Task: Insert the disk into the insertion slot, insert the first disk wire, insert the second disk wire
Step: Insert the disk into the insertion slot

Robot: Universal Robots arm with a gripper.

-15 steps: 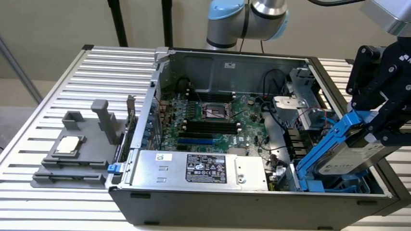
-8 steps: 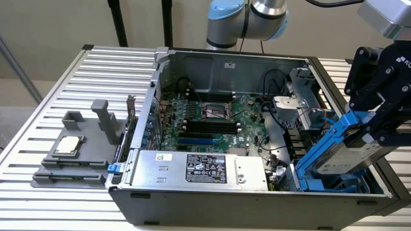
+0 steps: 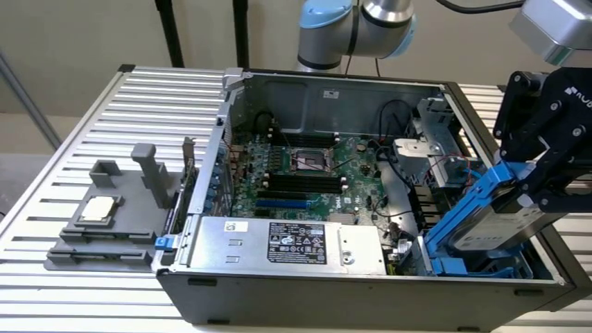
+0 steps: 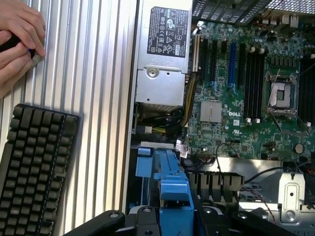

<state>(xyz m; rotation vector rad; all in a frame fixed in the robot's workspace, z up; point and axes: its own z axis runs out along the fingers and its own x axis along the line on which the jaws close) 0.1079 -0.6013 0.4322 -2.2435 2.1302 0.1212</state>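
Inside the matt grey case (image 3: 370,295), the disk (image 3: 500,227) shows smooth silver metal and a white paper label, clipped in a glossy plastic blue frame (image 3: 458,211). The power-supply box (image 3: 277,244) is dull bare metal. Around the case, the table (image 3: 83,118) is ribbed matt aluminium.

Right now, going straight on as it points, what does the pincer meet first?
Probably the blue-railed bay of the dark grey drive cage, below the blue-framed silver hard drive the black pincer clamps; depth unclear.

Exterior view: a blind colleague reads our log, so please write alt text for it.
The gripper holds the disk tilted over the insertion slot, at a corner of the open case on the exterior view's right. Inside lie a motherboard and a power supply.
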